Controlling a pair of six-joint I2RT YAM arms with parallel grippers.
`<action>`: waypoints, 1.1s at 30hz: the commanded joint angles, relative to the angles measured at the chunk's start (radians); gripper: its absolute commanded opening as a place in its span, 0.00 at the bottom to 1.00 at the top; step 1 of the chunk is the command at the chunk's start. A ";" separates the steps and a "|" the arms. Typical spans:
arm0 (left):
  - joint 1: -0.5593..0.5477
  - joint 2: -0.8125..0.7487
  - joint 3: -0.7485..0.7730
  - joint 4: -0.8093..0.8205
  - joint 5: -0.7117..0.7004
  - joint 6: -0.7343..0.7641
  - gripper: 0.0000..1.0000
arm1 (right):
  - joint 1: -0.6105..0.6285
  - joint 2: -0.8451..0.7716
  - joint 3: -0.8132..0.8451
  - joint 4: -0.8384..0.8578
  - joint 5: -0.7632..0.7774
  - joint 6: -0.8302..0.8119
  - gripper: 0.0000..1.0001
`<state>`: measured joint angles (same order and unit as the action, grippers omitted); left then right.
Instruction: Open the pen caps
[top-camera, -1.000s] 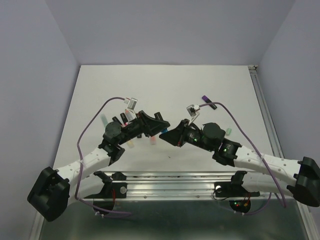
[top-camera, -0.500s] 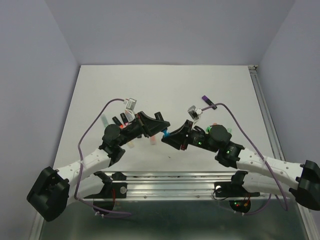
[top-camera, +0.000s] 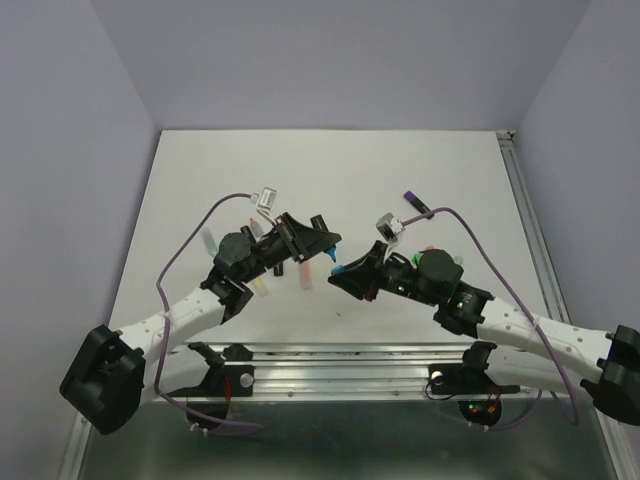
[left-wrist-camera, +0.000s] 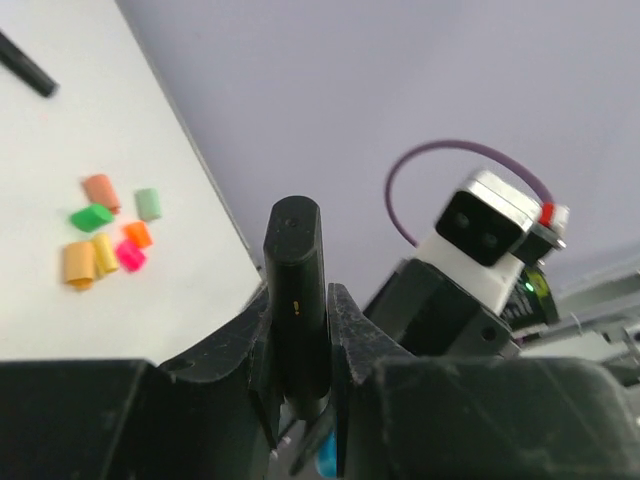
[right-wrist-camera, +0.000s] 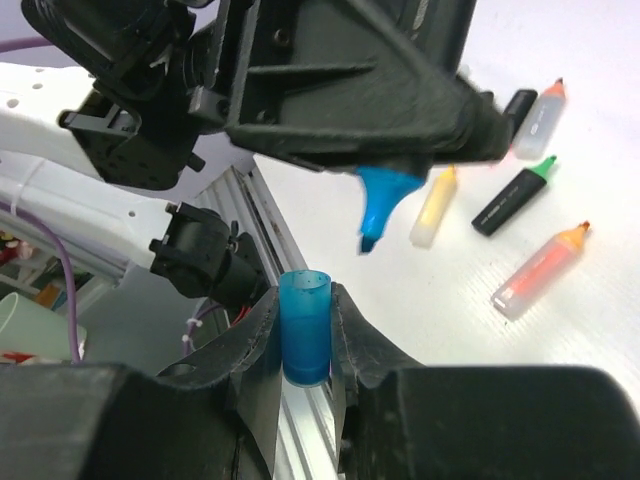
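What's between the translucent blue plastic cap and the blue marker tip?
Nothing. Right wrist view shows a bare gap between the translucent blue plastic cap, held in the right gripper, and the blue marker tip.

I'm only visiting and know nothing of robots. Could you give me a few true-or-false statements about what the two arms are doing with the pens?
1. The right gripper is shut on a blue cap. True.
2. The blue cap sits on its marker. False: it is off, apart from the bare blue tip.
3. The left gripper clamps the blue marker. True.
4. The loose caps are all blue. False: orange, green, yellow and pink ones show.
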<state>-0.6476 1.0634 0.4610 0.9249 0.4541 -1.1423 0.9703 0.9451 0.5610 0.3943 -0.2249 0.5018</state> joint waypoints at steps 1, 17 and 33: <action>0.051 -0.003 0.086 -0.122 -0.091 0.098 0.00 | 0.016 0.011 0.091 -0.107 0.079 0.093 0.01; 0.123 0.131 0.361 -1.041 -0.685 0.394 0.00 | -0.235 0.148 0.074 -0.606 0.449 0.271 0.01; 0.123 0.358 0.384 -1.190 -0.836 0.359 0.00 | -0.291 0.379 0.165 -0.641 0.644 0.250 0.14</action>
<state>-0.5262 1.3941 0.7967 -0.2241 -0.3080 -0.7815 0.6815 1.3003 0.6514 -0.2550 0.3771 0.7589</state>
